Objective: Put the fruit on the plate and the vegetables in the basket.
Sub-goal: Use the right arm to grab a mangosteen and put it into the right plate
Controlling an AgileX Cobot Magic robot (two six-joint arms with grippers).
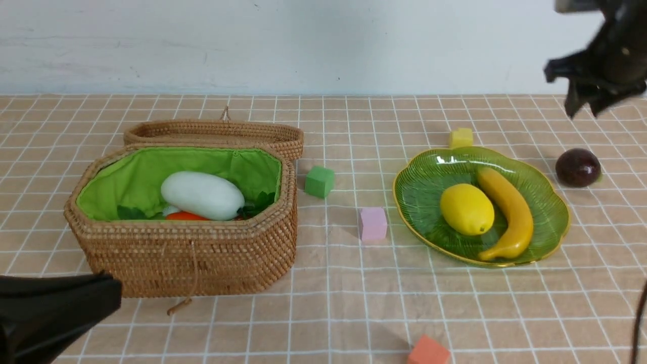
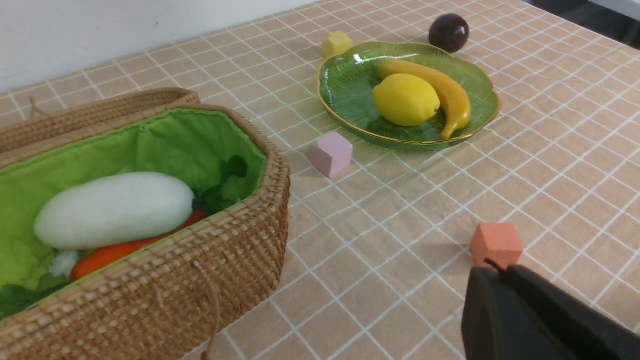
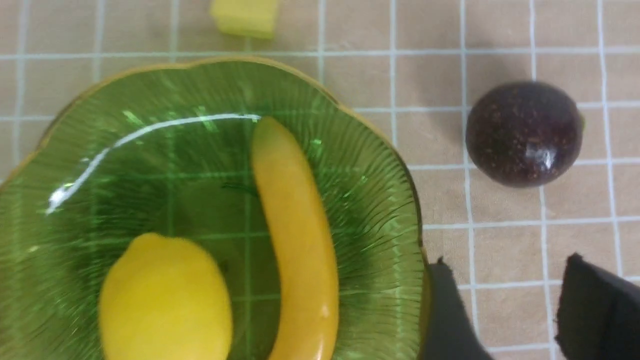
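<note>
Lowering straight onto the maroon fruit [image 1: 578, 167] looks like the step in hand, since the right gripper [image 3: 507, 265] hangs high above it, jaws spread, nothing between them. That fruit sits on the tablecloth [image 1: 323, 303] at the plate's [image 1: 429, 187] two o'clock, near the gold rim but apart from it. Round and glossy, it will probably roll. The sound way is to centre the jaws over its widest part, descend vertically, pinch gently, and lift clear of the rim before setting it on the bare glass at the plate's ten o'clock.

The left gripper [image 2: 495, 275], at the basket's [image 1: 202, 258] seven o'clock, is pressed together and empty.

- **Plate:** one, holding two fruits, lemon [image 1: 466, 209] and banana [image 1: 508, 210].
- **Basket:** one, showing two vegetables, radish [image 1: 202, 194] and carrot [image 1: 186, 216]. No eggplant is visible.
- **Foam cubes:** four, namely green cube [image 1: 319, 181], pink cube [image 1: 373, 223], yellow cube [image 1: 461, 137] and orange cube [image 1: 428, 351].
</note>
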